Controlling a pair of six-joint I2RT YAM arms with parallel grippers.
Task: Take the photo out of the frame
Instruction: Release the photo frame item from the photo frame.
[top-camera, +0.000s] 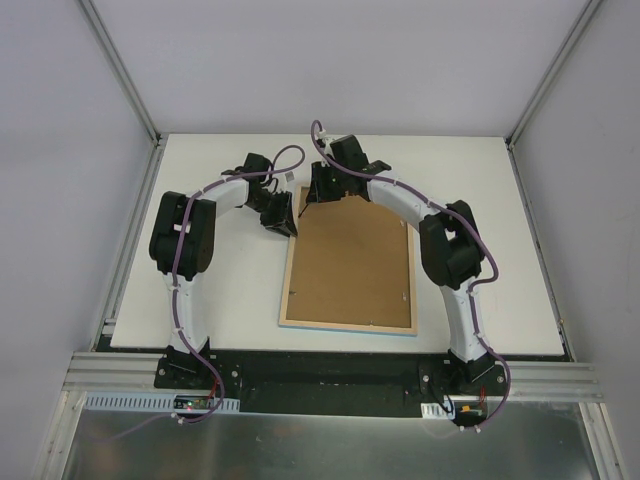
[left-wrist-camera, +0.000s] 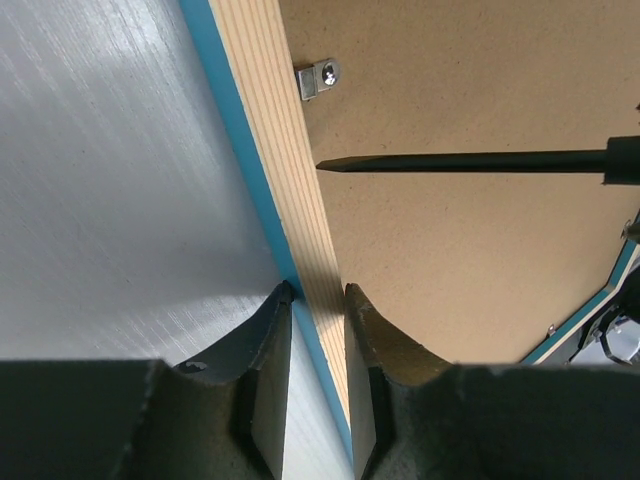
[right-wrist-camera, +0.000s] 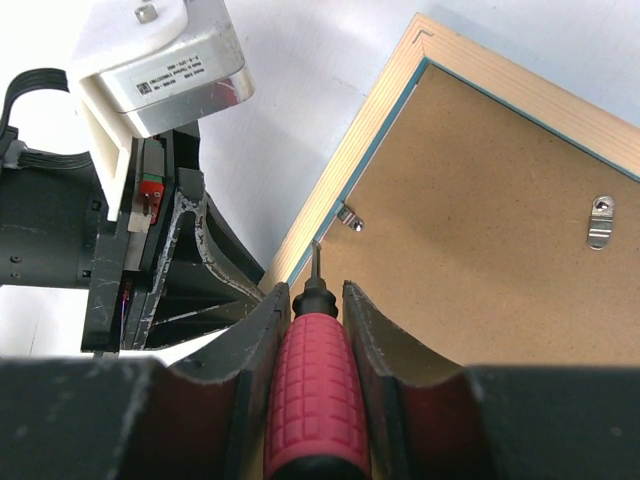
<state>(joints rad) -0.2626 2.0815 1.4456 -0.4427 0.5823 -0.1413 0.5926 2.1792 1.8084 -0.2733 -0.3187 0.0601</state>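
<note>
The frame lies face down on the table, its pale wood rim and light-blue edge showing. The plain brown backing board fills it, and the photo is hidden beneath. My left gripper is shut on the frame's left rim near the far corner, one finger outside and one on the board side. My right gripper is shut on a red-handled tool. The tool's thin tip rests at the rim's inner edge beside a small metal clip.
Another metal clip is fixed on the backing board. The tool's dark shaft crosses above the board in the left wrist view, near the clip beside its tip. Both arms meet over the frame's far-left corner. White table surrounds the frame.
</note>
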